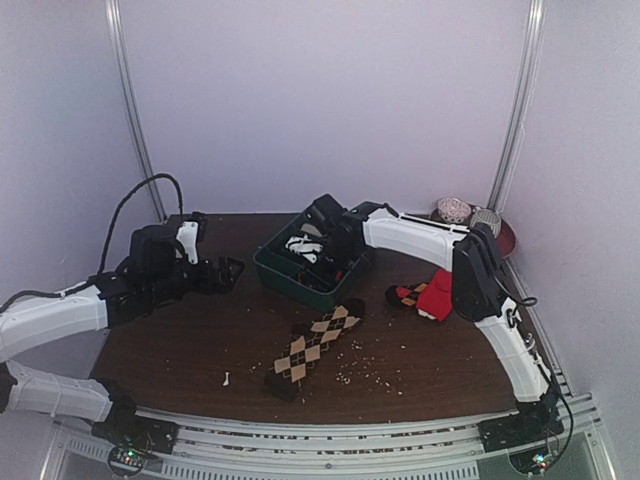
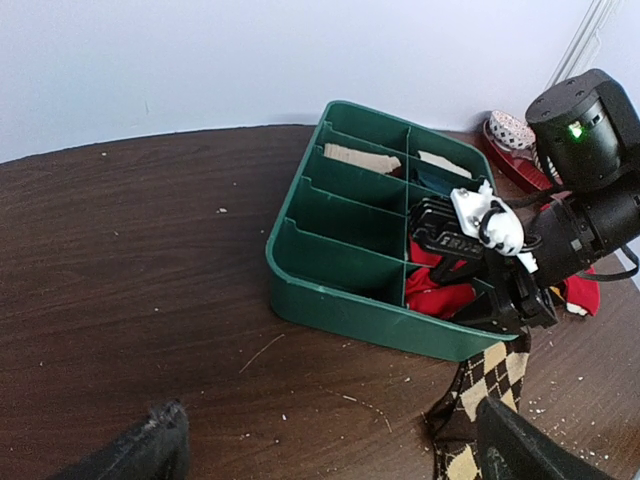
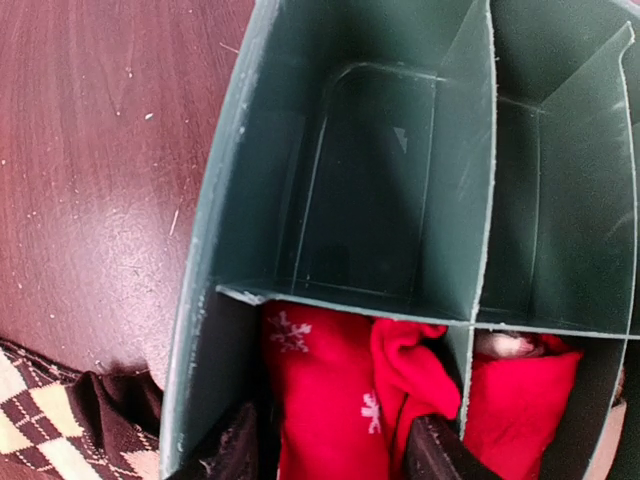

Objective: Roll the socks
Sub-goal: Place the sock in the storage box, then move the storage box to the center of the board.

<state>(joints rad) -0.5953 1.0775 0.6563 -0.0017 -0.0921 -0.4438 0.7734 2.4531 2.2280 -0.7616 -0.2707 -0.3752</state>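
On the worktop (image 1: 200, 340), near the middle front, your argyle socks (image 1: 315, 345) lie flat and stretched out, dark brown with tan diamonds. One end points toward the green tray (image 1: 275, 270) and stops just short of its near wall. Pale crumbs are scattered around them.

Your right claw (image 3: 338, 440) is down inside the tray's near corner compartment. From its wrist camera you see the red socks (image 3: 320, 400) bunched between its two fingers (image 3: 240, 450), with red fabric against both of them, so the claw is closed on that bundle. Small white marks show on the red cloth. The next compartment along the same wall also holds something red, and the two compartments across the divider are bare. In the left wrist view the same claw (image 2: 480, 290) sits over the red bundle, and a corner of the argyle socks (image 2: 480, 400) lies just outside the tray wall (image 2: 340, 305).

Your left claw (image 1: 230, 270) hangs over bare wood well left of the tray, spread wide and holding nothing.

To the right of the tray a plain red sock (image 1: 436, 295) lies touching a dark one with red marks (image 1: 405, 294), close to the right arm. A dish (image 1: 500, 235) sits in the back right corner.
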